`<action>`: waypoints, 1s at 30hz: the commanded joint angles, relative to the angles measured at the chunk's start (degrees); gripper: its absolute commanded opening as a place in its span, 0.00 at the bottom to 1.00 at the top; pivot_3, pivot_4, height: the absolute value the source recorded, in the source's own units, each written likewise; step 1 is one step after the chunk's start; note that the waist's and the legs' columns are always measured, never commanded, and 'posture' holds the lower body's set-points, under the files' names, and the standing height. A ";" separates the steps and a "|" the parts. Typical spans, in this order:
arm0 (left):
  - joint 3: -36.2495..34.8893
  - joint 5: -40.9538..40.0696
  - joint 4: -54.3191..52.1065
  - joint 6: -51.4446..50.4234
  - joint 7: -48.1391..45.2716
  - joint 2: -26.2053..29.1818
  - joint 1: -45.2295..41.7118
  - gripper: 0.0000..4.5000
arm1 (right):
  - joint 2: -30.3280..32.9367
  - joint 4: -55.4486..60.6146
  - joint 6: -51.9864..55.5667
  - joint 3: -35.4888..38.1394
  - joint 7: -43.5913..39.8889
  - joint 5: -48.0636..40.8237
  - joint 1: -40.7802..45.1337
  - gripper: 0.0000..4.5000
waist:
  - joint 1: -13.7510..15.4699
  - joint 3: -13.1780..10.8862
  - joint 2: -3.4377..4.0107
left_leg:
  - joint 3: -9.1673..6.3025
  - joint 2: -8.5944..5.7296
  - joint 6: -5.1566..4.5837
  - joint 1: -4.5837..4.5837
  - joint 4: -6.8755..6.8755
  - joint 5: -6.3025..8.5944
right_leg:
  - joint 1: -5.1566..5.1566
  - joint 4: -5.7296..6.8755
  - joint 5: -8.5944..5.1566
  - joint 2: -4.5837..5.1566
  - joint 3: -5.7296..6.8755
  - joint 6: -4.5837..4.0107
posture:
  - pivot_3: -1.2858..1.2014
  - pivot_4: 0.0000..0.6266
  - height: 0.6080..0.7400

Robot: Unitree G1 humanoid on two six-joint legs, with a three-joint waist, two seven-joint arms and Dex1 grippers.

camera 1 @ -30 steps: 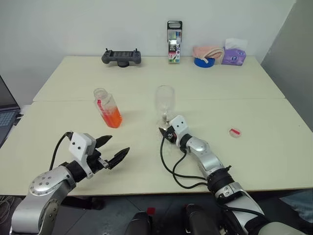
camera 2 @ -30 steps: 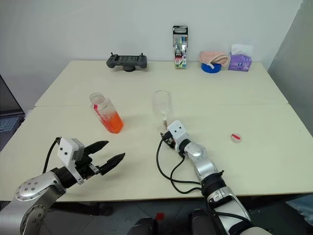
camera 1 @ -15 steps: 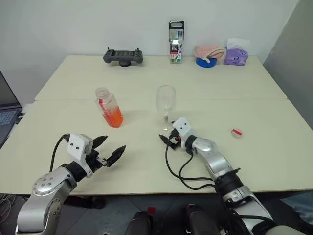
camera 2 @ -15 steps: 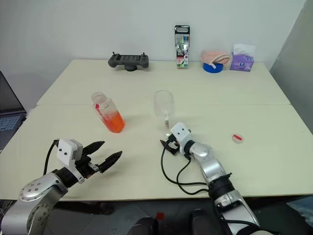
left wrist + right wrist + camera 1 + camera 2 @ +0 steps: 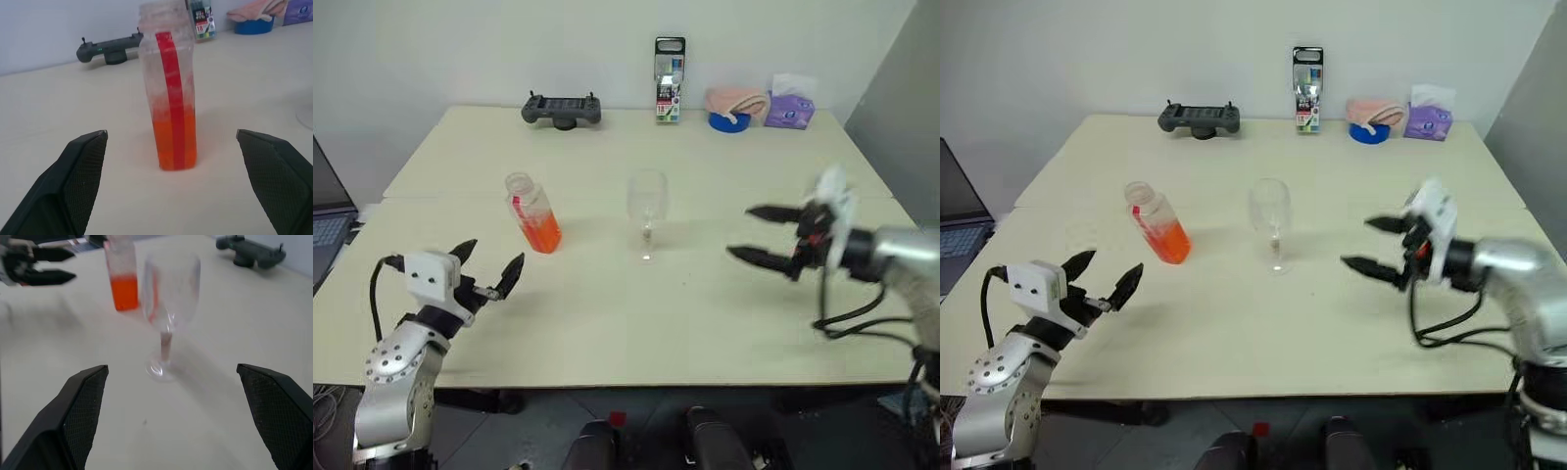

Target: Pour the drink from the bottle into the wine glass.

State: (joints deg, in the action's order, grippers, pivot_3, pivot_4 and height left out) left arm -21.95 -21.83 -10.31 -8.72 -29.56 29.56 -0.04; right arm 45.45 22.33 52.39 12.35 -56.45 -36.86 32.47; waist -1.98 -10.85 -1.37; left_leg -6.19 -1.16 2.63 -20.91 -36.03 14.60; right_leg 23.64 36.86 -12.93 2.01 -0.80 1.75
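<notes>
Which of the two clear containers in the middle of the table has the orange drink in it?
The bottle, standing nearer the left gripper. Its lower part is orange; the wine glass beside it is empty.

You have a clear squarish plastic bottle (image 5: 531,211) with a red label strip and bright orange translucent drink (image 5: 174,142), a colourless clear stemmed wine glass (image 5: 646,203), a pale cream worktop (image 5: 607,323), and black-fingered end effectors with white housings.
</notes>
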 commanded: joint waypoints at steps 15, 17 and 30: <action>5.45 3.74 10.78 0.26 -0.76 2.25 -16.87 1.00 | 3.05 1.38 0.40 -3.47 -0.55 -7.89 13.92 0.99 | 0.54 -0.08 -0.02 | -0.08 -0.14 0.19 -0.81 -0.15 0.10 | 0.63 -0.02 0.10 0.17 0.05 -0.05 | 0.52 0.24 1.00; 5.62 4.08 13.18 1.19 -1.01 2.19 -18.55 1.00 | 3.42 1.61 0.12 -3.67 -0.39 -7.66 13.44 0.99 | 0.53 -0.08 -0.02 | -0.07 -0.15 0.19 -0.81 -0.16 0.10 | 0.63 -0.02 0.11 0.16 0.05 -0.05 | 0.52 0.24 1.00; 8.54 5.76 29.16 7.28 -1.90 -1.58 -29.87 1.00 | 4.59 2.06 -0.26 -5.01 0.70 -7.34 12.57 0.99 | 0.49 -0.08 -0.02 | -0.04 -0.17 0.18 -0.91 -0.50 0.10 | 0.59 0.01 0.08 0.16 0.01 0.28 | 0.52 0.24 1.00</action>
State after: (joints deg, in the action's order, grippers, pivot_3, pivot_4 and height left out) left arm -13.37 -16.26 18.73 -3.25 -30.97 27.97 -28.44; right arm 48.88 22.83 52.82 6.67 -56.15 -43.98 44.17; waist -1.49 -10.93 -1.39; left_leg -6.21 -1.34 2.81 -21.82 -36.57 14.70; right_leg 24.24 36.87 -12.83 2.17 -0.82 2.04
